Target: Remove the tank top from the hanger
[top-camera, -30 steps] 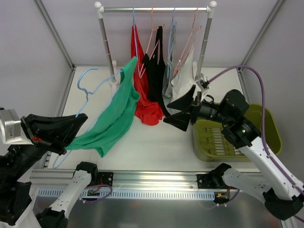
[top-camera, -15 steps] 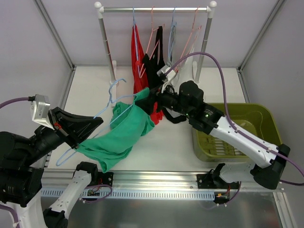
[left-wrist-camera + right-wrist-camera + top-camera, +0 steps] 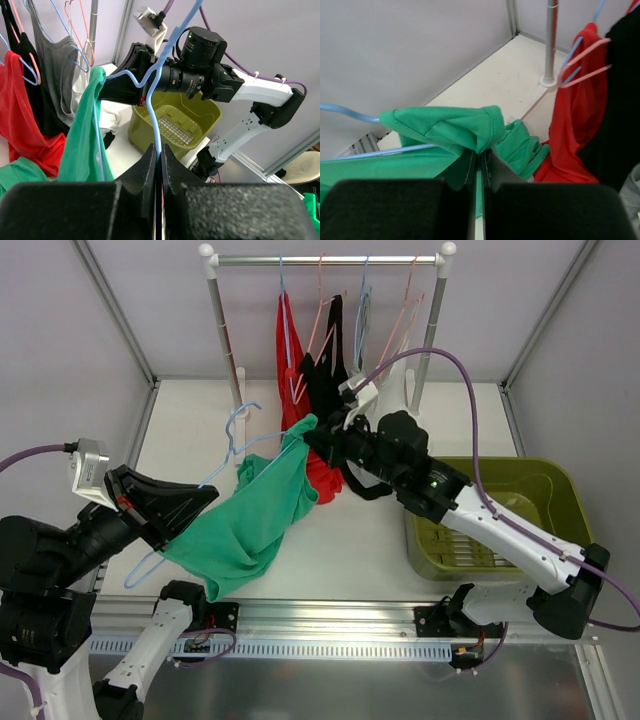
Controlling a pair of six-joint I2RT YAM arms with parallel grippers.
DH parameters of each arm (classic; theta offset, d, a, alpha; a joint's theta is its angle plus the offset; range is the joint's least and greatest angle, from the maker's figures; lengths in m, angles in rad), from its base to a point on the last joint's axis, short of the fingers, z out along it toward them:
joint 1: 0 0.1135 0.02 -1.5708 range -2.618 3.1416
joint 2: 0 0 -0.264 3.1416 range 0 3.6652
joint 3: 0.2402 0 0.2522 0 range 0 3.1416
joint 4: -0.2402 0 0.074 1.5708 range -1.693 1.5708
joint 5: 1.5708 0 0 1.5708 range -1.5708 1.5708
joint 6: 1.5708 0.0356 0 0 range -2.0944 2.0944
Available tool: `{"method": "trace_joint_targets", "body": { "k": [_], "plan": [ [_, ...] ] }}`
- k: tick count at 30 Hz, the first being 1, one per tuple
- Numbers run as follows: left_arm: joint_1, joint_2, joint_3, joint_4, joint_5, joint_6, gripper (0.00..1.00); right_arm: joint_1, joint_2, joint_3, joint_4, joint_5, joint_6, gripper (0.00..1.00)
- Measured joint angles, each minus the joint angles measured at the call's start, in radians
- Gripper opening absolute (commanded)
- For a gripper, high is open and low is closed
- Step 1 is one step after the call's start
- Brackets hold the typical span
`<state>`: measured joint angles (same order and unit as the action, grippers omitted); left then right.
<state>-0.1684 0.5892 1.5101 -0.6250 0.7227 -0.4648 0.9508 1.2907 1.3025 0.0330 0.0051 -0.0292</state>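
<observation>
A green tank top point(image 3: 250, 518) hangs on a light blue hanger point(image 3: 232, 445) held over the table's left half. My left gripper point(image 3: 205, 498) is shut on the hanger's wire point(image 3: 158, 131). My right gripper point(image 3: 312, 430) is shut on the tank top's upper strap point(image 3: 470, 130), pinching a fold of green cloth point(image 3: 85, 125) right at the hanger's shoulder. The hanger's blue wire point(image 3: 350, 114) runs out to the left under the cloth in the right wrist view.
A clothes rail point(image 3: 325, 258) at the back carries red point(image 3: 300, 430), black point(image 3: 328, 390) and grey garments on pink and blue hangers. An olive bin point(image 3: 545, 495) stands at the right. The rail's posts stand close behind my right gripper.
My right arm swung left from beside the bin to the tank top's strap and its jaws closed on the cloth. The left gripper brought the hanger inward and slightly down.
</observation>
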Motion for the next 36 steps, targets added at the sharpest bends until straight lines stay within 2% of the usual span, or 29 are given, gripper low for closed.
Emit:
{"method": "trace_joint_targets", "body": {
  "k": [10,17,21,25,31,36],
  "plan": [
    [0.000,0.034,-0.009,0.011,0.063,0.001,0.00,-0.201,-0.114,-0.078,-0.019,0.082,0.114,0.00],
    [0.000,0.091,0.003,0.071,0.052,-0.024,0.00,-0.230,-0.120,-0.116,-0.031,0.017,0.149,0.00],
    [0.000,0.109,-0.016,0.243,-0.027,-0.079,0.00,-0.230,-0.193,-0.243,-0.047,-0.048,0.154,0.00],
    [0.000,0.141,-0.096,0.547,-0.137,-0.103,0.00,-0.229,-0.358,-0.341,-0.128,-0.140,0.143,0.00],
    [0.000,0.361,-0.101,0.931,-0.246,-0.009,0.00,-0.225,-0.628,-0.316,-0.329,-0.164,0.064,0.00],
    [0.000,0.525,-0.097,1.073,-0.328,0.068,0.00,-0.225,-0.770,-0.220,-0.469,-0.134,0.006,0.00]
  ]
}}
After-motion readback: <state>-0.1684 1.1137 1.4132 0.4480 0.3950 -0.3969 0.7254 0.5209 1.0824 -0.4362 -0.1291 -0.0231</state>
